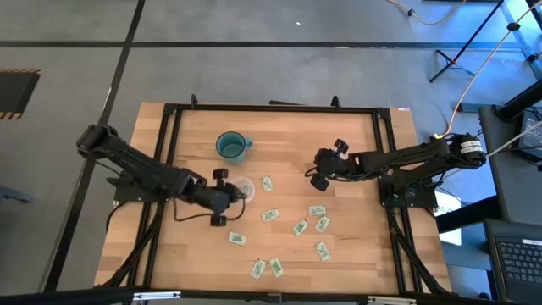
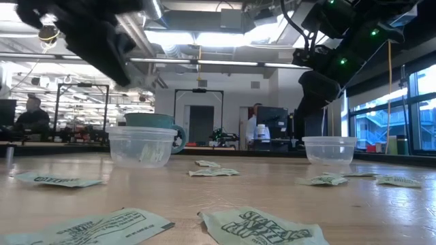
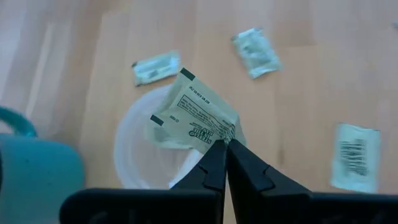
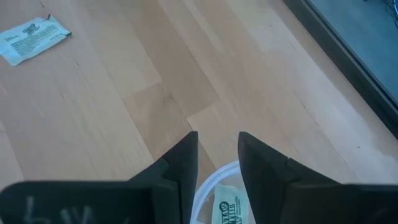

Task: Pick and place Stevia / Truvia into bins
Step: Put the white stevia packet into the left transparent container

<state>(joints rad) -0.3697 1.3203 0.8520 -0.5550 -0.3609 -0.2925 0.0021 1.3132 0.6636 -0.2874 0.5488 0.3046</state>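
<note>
L gripper (image 3: 225,146) is seen closed narrow, one Stevia sachet (image 3: 194,118) pinched by its corner between the fingertips, held directly above the L clear cup (image 3: 140,155). In the high view that cup (image 1: 243,190) sits just below-right of the teal mug (image 1: 232,146), L gripper (image 1: 222,196) just beside it. One sachet appears already inside the cup in the low view (image 2: 143,154).

R gripper (image 4: 217,144) is seen part-open, nothing between fingers, hovering over the R clear cup (image 4: 217,202); a sachet (image 4: 225,211) is visible in that cup. In the high view the R gripper (image 1: 323,169) is at table's right-centre; the cup beneath is hidden there.

Remaining sachets (approx. nine) are scattered loose on the table (image 1: 364,246), front-centre.

Step judged: release into L cup pending.

Risks noted:
- Corner-only grip; sachet hangs tilted and could flutter sideways on release, landing on the rim or outside.
- Paper may cling to a finger pad, then get dragged out on retreat.
- Cup is light; a low descent could nudge or tip it, mug close by.
</note>
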